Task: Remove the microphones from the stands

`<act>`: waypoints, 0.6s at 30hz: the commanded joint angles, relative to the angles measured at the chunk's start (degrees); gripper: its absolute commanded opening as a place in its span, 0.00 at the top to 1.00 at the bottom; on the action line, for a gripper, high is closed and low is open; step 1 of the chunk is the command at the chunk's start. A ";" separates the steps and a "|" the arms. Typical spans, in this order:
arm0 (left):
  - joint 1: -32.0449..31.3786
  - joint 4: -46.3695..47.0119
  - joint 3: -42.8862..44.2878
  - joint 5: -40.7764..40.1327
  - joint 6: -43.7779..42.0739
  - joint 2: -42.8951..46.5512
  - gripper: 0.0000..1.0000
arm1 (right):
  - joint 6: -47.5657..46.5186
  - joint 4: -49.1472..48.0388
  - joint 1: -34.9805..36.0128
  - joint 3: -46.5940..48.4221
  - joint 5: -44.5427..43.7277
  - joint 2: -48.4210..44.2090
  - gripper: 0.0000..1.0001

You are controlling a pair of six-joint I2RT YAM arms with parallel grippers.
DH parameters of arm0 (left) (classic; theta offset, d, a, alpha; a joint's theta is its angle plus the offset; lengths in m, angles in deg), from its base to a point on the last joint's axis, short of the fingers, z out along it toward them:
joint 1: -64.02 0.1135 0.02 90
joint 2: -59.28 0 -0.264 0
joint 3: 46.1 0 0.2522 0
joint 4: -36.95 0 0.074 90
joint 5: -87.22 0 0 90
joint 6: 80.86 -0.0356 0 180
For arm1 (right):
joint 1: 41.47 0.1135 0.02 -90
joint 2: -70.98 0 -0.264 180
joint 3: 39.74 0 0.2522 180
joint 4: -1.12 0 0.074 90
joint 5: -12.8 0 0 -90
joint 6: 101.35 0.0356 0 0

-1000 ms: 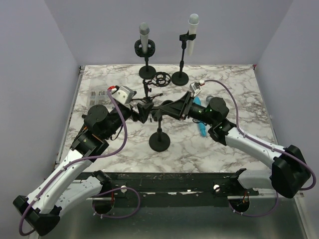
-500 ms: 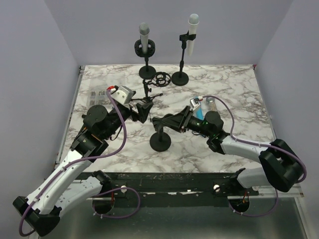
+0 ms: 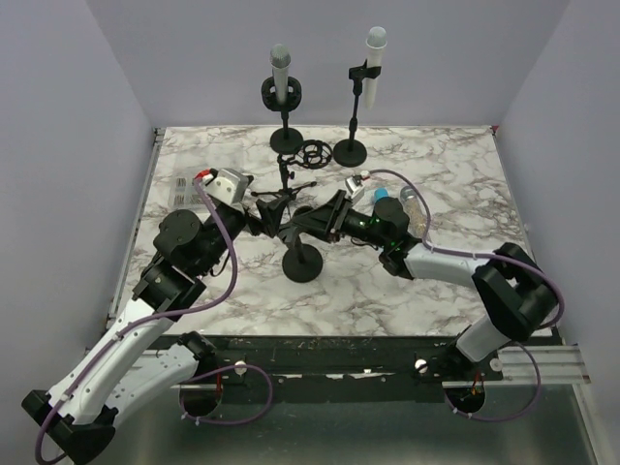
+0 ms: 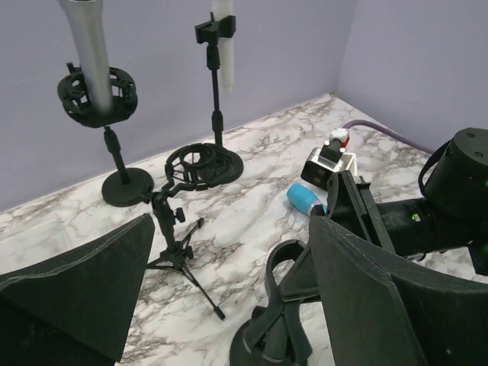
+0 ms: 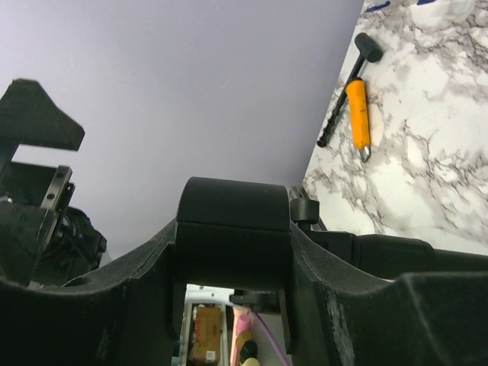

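Just behind the right tool [image 3: 315, 221] gripping the stand [image 3: 302, 266] lies the microphone [image 3: 387, 197].

I see the microphone [image 3: 387, 195] [image 4: 305, 200], blue-bodied with a blue grille, lying on its side on the marble table [image 3: 455, 174]. It is off the stand and to its right. The black stand [image 3: 302, 263] [image 4: 284, 305] sits on its round base near mid-table, its U-shaped clip [image 5: 232, 229] empty.

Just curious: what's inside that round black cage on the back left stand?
A grey microphone stands upright in the cage, head poking out above. The bars partly cover its lower end.
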 commanded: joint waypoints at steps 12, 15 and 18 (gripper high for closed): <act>1.38 1.08 -1.44 -14.42 0.11 4.61 0.15 | 2.86 -2.75 7.52 20.23 -1.04 25.54 0.64; 1.49 1.03 -1.47 -14.47 0.24 4.77 0.15 | -1.24 2.59 7.15 25.92 -3.94 28.02 0.64; 1.56 1.08 -1.63 -14.64 0.27 5.05 0.15 | -4.31 6.48 6.35 31.54 -6.16 30.63 0.62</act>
